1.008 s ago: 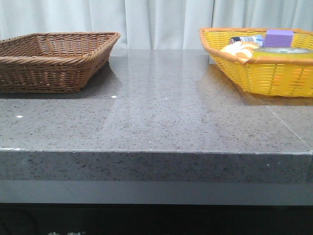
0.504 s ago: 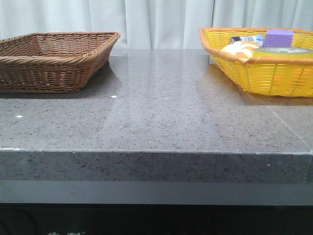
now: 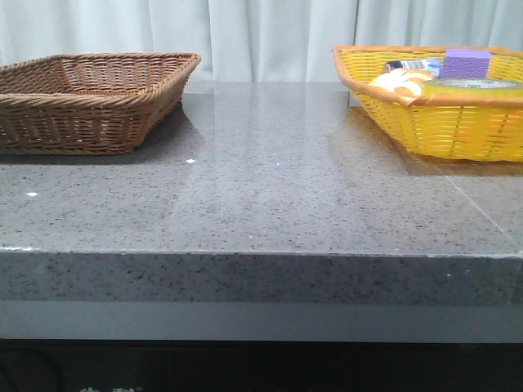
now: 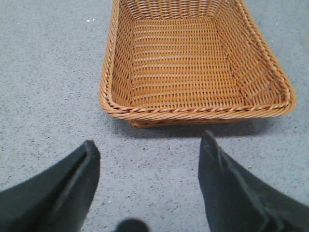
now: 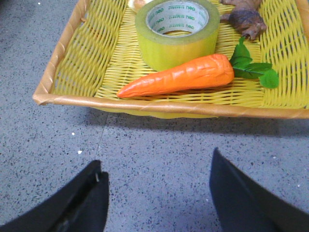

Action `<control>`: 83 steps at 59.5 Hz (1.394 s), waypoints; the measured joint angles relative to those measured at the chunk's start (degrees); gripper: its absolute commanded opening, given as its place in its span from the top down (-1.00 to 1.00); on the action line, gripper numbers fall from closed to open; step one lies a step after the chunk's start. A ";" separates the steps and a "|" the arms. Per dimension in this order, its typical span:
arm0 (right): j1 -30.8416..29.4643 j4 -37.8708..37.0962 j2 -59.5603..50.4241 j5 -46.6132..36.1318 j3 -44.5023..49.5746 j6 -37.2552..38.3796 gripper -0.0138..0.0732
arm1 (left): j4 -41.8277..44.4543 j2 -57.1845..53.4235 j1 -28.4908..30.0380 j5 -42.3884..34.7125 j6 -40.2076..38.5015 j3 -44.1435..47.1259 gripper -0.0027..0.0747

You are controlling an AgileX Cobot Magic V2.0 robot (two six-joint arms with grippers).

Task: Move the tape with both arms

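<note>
The tape [image 5: 176,31], a wide yellow roll with a white core and green print, lies flat in the yellow basket [image 5: 72,72]; in the front view its top [image 3: 474,84] shows above the basket's rim at the right. My right gripper [image 5: 155,159] is open and empty over the grey table, just short of that basket's near rim. My left gripper [image 4: 148,145] is open and empty over the table, just short of the brown basket [image 4: 111,92]. Neither arm shows in the front view.
An orange toy carrot [image 5: 178,77] with green leaves lies in the yellow basket between the tape and the near rim. A brown object [image 5: 246,19] lies beside the tape. A purple block [image 3: 466,62] stands in the yellow basket [image 3: 425,122]. The brown basket [image 3: 90,106] is empty.
</note>
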 measured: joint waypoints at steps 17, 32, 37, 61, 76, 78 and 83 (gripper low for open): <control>-2.66 -0.11 10.42 6.25 -13.31 0.30 -0.48 | -2.92 0.00 -8.14 -1.45 0.14 0.00 -0.24; -5.98 -0.27 26.14 15.33 -29.11 0.41 -0.48 | -3.15 0.00 -18.47 -1.59 0.75 0.00 -0.24; -6.11 -0.37 31.40 17.41 -33.95 0.52 -0.48 | -3.24 0.00 -20.28 -1.59 0.86 0.00 -0.24; -6.23 -1.24 54.44 23.61 -53.46 0.74 -0.48 | -3.24 0.00 -21.67 -1.59 1.09 0.00 -0.23; -6.23 -2.71 64.01 23.99 -61.13 0.74 -0.48 | -3.24 0.00 -21.67 -1.59 1.09 0.00 -0.23; -6.23 -2.70 65.07 23.99 -61.87 0.74 -0.48 | -3.24 0.00 -21.67 -1.59 1.09 0.00 -0.23; -6.23 -2.70 67.29 24.10 -63.14 0.74 -0.48 | -3.24 0.00 -21.67 -1.59 1.09 0.00 -0.23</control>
